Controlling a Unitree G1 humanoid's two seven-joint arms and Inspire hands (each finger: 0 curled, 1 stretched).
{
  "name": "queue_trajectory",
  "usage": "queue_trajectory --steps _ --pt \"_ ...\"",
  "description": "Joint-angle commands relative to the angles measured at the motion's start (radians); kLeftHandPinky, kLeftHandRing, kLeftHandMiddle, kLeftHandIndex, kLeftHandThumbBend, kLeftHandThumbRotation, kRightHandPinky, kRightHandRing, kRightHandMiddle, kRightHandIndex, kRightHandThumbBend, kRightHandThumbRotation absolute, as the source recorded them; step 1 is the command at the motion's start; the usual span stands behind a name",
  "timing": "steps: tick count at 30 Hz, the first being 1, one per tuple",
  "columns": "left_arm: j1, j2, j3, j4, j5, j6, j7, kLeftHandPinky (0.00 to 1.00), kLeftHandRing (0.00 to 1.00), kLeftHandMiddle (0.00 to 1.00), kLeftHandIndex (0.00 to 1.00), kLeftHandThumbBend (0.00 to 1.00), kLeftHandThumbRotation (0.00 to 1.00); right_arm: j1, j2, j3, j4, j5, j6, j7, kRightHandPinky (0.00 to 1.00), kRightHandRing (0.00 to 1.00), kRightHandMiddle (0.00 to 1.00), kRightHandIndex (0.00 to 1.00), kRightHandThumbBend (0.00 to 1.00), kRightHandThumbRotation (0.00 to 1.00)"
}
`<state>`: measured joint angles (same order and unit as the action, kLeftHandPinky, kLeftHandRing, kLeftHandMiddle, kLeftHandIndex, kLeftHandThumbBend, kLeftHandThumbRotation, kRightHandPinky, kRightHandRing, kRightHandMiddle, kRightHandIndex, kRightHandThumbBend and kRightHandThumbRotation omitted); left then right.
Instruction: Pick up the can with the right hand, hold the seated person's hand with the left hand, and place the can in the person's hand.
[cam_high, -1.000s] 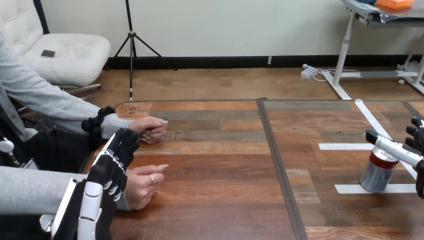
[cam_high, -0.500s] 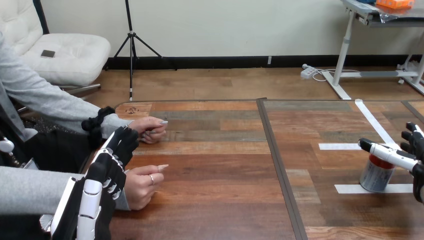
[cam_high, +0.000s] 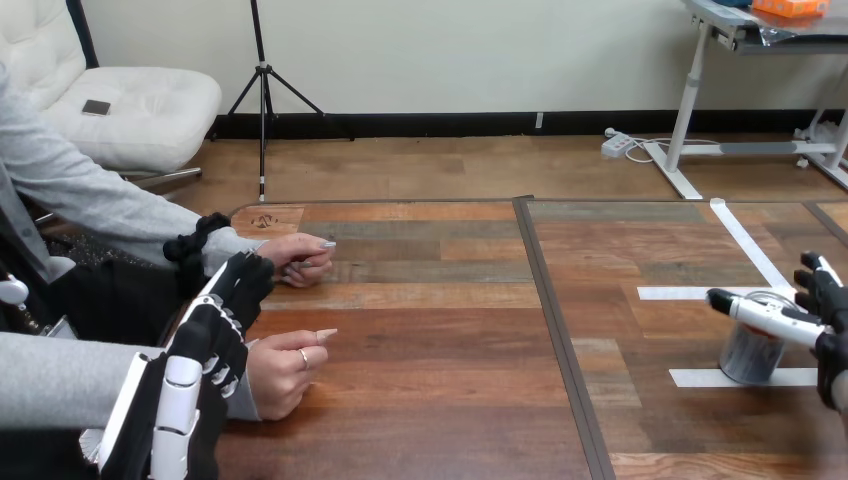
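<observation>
The can (cam_high: 748, 350) stands upright near the right edge of the bench (cam_high: 430, 330), between two white tape strips (cam_high: 745, 377) that run across the boards, the nearer one passing just under its base. The right hand (cam_high: 826, 298) comes in from the right edge and sits beside the can at the level of its top. It is spread wide: one long white finger (cam_high: 765, 312) lies straight across the can's upper rim, and the others stand apart on the can's far right side. None of them is curled round the can, and I cannot tell whether the straight finger touches the rim. At the bench's left edge the left hand (cam_high: 212, 335) hovers back-up with its fingers (cam_high: 245, 282) stretched out nearly straight and close together, holding nothing. It is above the person's nearer forearm, to the left of both the person's hands. The person's farther hand (cam_high: 300, 258) rests loosely closed on the bench below and beyond the robot's fingertips; whether they touch is unclear. The person's nearer hand (cam_high: 285, 372) lies curled on the bench below and to the right of the robot's palm, its wrist partly hidden behind that hand. The can is well apart from both of the person's hands.
</observation>
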<state>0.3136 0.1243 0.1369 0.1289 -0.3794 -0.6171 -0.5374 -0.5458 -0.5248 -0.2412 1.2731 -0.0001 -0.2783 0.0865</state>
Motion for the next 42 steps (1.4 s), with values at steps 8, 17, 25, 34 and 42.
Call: queue_trajectory --steps 8,17,25,34,42 --pt "-0.032 0.015 -0.001 -0.058 0.006 0.009 0.007 1.00 0.94 0.91 0.90 0.56 1.00 -0.014 0.017 0.027 0.000 -0.026 0.014 -0.020 0.96 0.96 0.95 0.96 1.00 0.07" --pt "-0.032 0.016 0.001 -0.058 0.005 0.003 0.005 1.00 0.94 0.91 0.90 0.56 1.00 -0.014 0.018 0.053 -0.001 -0.056 0.036 -0.049 0.92 0.92 0.91 0.92 1.00 0.01" --pt "-0.030 0.016 0.001 -0.062 0.007 0.003 0.007 1.00 0.94 0.91 0.90 0.55 1.00 -0.014 0.024 0.052 -0.002 -0.055 0.049 -0.053 0.90 0.90 0.89 0.90 1.00 0.00" --pt "-0.030 0.020 0.002 -0.062 0.012 0.002 0.012 1.00 0.93 0.90 0.90 0.56 1.00 -0.015 0.025 0.059 -0.005 -0.060 0.065 -0.065 0.87 0.87 0.86 0.87 0.98 0.00" --pt "-0.029 0.026 0.002 -0.065 0.010 0.004 0.011 1.00 0.94 0.90 0.90 0.58 1.00 -0.018 0.025 0.077 -0.003 -0.082 0.081 -0.109 0.79 0.80 0.80 0.82 0.92 0.00"
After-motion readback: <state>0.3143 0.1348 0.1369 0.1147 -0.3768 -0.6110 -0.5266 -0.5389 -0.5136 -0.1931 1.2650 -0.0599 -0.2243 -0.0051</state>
